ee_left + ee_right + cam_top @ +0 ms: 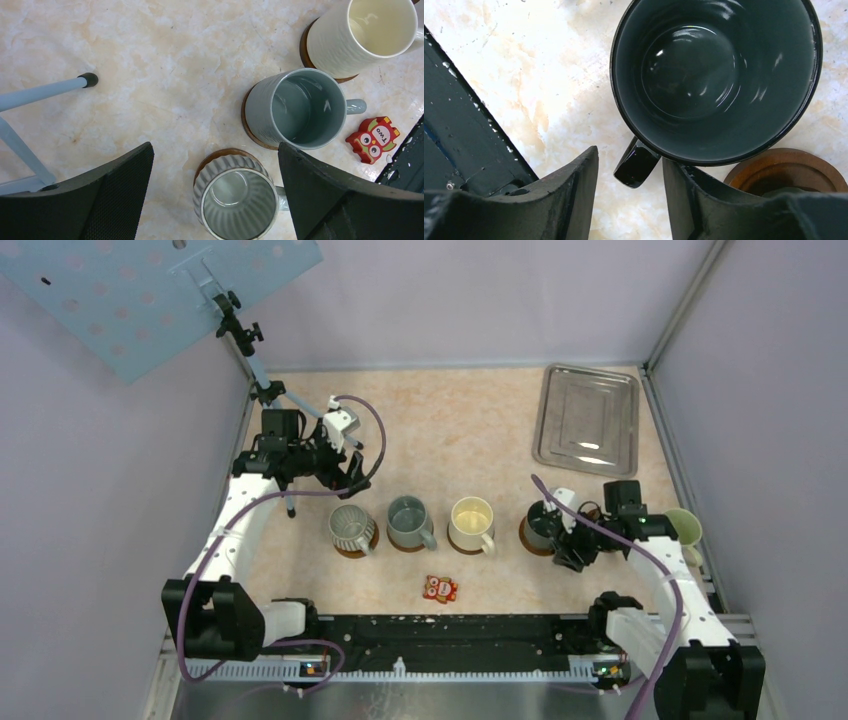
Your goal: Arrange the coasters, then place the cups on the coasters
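Four cups stand in a row on brown coasters: ribbed grey [350,527], blue-grey [408,522], cream [471,524] and dark green [543,527]. A pale green cup [683,527] stands at the far right behind my right arm. My left gripper [345,475] hangs wide open just behind the ribbed grey cup [237,200], holding nothing. My right gripper [630,155] is open, with the dark cup's handle [636,162] between its fingers and a clear gap on the left side. A coaster [786,170] shows at the dark cup's [716,75] lower right edge.
A small red owl packet [440,588] lies in front of the row, near the black rail [450,630]. A metal tray [588,418] sits at the back right. A blue camera stand's leg [45,90] rests on the table at the left wall.
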Available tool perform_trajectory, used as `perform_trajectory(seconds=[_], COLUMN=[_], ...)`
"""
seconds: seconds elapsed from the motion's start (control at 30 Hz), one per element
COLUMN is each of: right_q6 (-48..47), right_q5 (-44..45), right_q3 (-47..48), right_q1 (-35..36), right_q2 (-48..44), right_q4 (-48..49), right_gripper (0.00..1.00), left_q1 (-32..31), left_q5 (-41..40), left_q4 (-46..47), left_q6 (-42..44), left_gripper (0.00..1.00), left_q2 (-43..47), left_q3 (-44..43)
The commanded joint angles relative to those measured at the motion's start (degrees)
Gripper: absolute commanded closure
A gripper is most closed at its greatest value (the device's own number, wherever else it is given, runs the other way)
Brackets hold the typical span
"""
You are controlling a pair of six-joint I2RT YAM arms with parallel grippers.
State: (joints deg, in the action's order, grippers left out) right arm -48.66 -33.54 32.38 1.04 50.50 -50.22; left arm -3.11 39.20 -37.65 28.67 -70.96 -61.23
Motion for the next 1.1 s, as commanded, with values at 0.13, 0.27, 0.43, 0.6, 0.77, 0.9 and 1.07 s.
perform_trajectory(seconds=[0.13, 0.27, 0.43, 0.6, 0.77, 0.9, 1.07], right_q6=[3.54, 3.98, 4.67, 6.67, 10.94, 14.34, 19.32], right_q5=[1.06, 1.32, 1.63, 0.99, -1.11, -1.31, 2.04], right_q3=[5.91, 8.39, 11.92, 16.46, 20.92, 25.3, 30.08], right_q1=[0.81, 0.81, 0.81, 0.81, 0.81, 0.81, 0.87], right_q2=[-0.47, -2.33, -3.38, -1.34, 1.12, 4.93, 12.02], right_q4=[0.47, -1.13, -2.05, -2.36, 0.42, 3.9, 8.54], right_gripper=[0.41, 0.37, 0.33, 0.33, 0.33, 0.33, 0.33], left_q1=[-0.14, -0.14, -0.14, -0.14, -0.14, -0.14, -0.18], left_q5=[0.6, 0.36, -0.22, -1.3, -2.19, -4.03, -6.19], left_q4=[1.01, 0.57, -0.25, -1.51, -2.97, -5.63, -9.27], left_q6=[0.53, 0.93, 1.15, 1.16, 0.24, -1.04, -2.86], left_gripper=[0.01, 0.01, 0.01, 0.01, 0.01, 0.01, 0.01], left_q2=[1.15, 1.35, 1.29, 0.38, -1.22, -4.15, -8.96], left_q3=[-0.37, -0.55, -0.94, -1.96, -3.63, -6.41, -11.26])
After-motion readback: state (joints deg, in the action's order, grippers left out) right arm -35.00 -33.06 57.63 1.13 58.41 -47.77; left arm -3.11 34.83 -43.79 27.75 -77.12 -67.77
